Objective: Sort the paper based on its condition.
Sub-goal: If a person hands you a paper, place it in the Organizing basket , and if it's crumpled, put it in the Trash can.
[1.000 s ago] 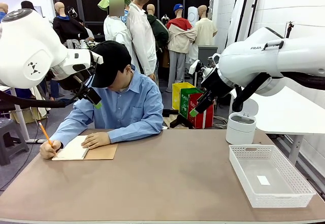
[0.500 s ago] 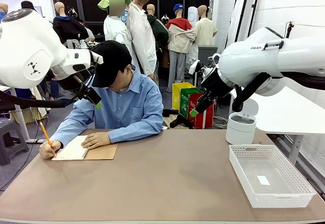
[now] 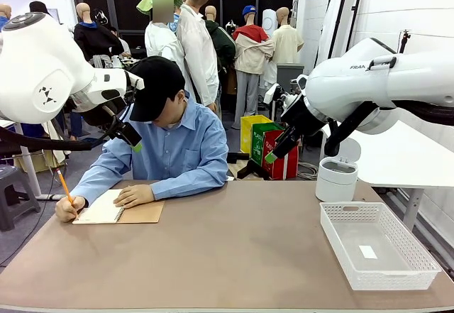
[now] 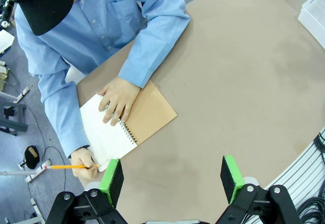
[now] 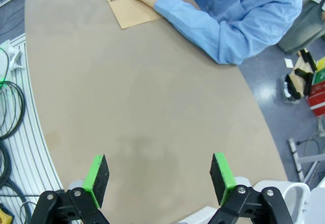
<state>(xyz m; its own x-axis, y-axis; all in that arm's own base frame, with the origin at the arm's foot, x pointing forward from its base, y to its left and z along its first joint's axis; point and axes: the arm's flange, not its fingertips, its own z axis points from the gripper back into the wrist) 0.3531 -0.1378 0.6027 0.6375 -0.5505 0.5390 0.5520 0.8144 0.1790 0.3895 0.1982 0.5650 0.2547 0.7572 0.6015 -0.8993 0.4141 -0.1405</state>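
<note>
Over the last second almost nothing is changing: both arms are staying raised above the table (image 3: 241, 249), and only the person's pencil (image 3: 65, 187) is shifting a little as it is writing. The left gripper (image 4: 171, 177) is hanging with its jaws wide and is holding nothing; the right gripper (image 5: 159, 177) is standing just as wide and empty. The paper is, I think, not being offered yet: the white page (image 4: 104, 132) is sitting bound in the notebook (image 3: 138, 213), under the person's hand (image 4: 118, 98), at the far left of the table. The basket (image 3: 418, 260) on the right is waiting. So the sorting is not starting yet
</note>
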